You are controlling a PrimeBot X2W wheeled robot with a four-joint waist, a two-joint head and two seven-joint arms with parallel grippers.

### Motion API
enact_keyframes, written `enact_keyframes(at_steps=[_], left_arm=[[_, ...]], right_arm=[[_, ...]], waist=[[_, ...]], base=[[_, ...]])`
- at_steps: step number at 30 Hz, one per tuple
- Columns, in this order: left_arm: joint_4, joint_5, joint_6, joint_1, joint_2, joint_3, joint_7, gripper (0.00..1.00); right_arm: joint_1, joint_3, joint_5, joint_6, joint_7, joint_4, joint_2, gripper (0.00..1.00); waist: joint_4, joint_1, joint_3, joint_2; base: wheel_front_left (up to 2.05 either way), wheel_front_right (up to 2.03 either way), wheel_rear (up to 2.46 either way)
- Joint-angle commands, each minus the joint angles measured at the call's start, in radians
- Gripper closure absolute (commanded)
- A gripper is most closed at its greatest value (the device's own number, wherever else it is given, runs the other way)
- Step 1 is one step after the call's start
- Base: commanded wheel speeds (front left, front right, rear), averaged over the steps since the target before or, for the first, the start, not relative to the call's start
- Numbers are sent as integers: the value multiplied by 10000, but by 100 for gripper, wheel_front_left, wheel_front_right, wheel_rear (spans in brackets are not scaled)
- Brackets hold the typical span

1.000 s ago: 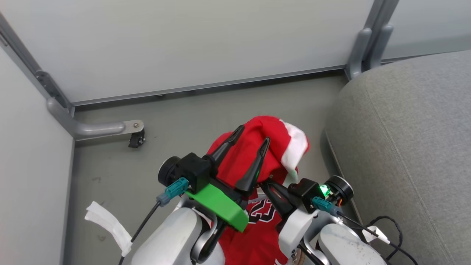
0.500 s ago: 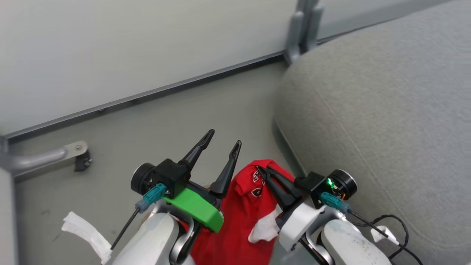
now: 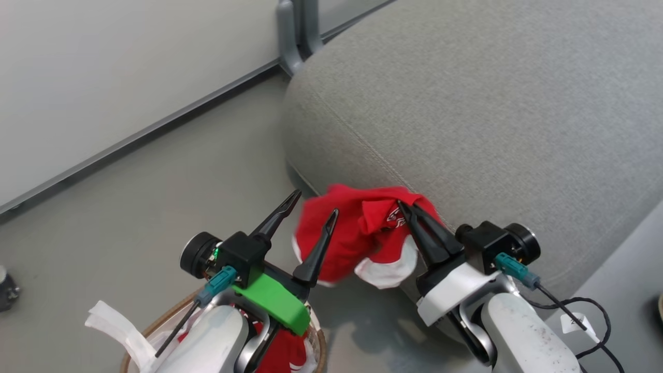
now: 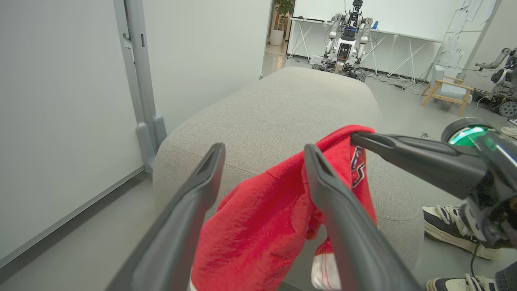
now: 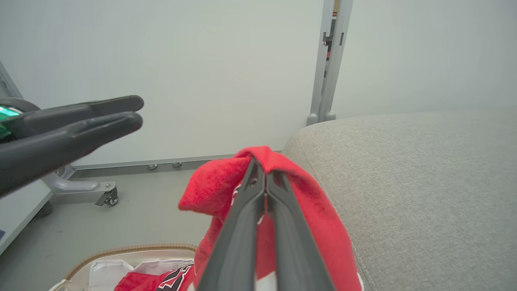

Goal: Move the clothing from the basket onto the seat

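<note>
My right gripper [image 3: 402,206] is shut on a red garment with white trim [image 3: 346,239], which hangs against the front edge of the grey seat [image 3: 476,103]. In the right wrist view the fingers [image 5: 258,190] pinch a fold of that garment [image 5: 218,190]. My left gripper [image 3: 316,203] stands open just left of the cloth and touches nothing; the garment [image 4: 250,230] shows between and behind its fingers [image 4: 202,182]. The basket [image 3: 155,325] lies under my left arm, with a second red garment [image 5: 161,279] bearing black-and-white print inside it.
White partition walls with a grey post [image 3: 292,31] stand behind the seat. A caster foot [image 5: 83,188] rests on the grey floor. White liner cloth [image 3: 116,321] hangs over the basket rim. A person's shoes [image 4: 456,230] are beside the seat, with another robot [image 4: 347,38] far behind.
The camera has swung right, so the seat is nearer the middle and the basket rim has come into view. My right gripper has carried the red garment up to the seat's edge. The left gripper has stayed open.
</note>
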Motion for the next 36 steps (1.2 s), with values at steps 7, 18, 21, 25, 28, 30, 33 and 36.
enact_keyframes(at_steps=[7,18,21,25,28,30,33,36], left_arm=[[-111,-100,-30,-435,97,-405,5,0],[-535,195,-30,-705,698,-125,5,0],[-648,352,-30,-768,942,4,5,0],[-749,399,-30,-994,1134,48,5,0],[-812,402,-30,-1212,1314,25,6,0],[-857,413,-30,-1334,1376,-23,6,0],[-899,420,-30,-1492,1467,-92,6,0],[-937,442,-30,-1626,1549,-144,6,0]], right_arm=[[-504,-723,-877,-14,-24,-472,-4,100],[-3732,-1242,-2055,-14,-23,-637,-1324,100],[-4790,-1512,-2175,-14,-23,-339,-1724,100],[-5851,-2330,-2537,-14,-23,163,-2226,100],[-6510,-2939,-2763,-14,-23,687,-2615,100],[-6794,-3310,-2903,-14,-23,1025,-2736,100],[-7069,-3906,-3225,-14,-23,1649,-2862,100],[-7184,-4435,-3516,-14,-23,2182,-2855,100]], waist=[[-551,0,676,-1],[-552,0,2033,-1],[-506,0,2496,-1],[-43,0,3144,-1],[333,0,3585,-1],[559,0,3846,-1],[881,0,4202,-1],[1108,0,4452,-1]], base=[[0,0,0],[0,0,0],[0,0,0],[0,0,0],[0,0,0],[0,0,0],[0,0,0],[0,0,0]])
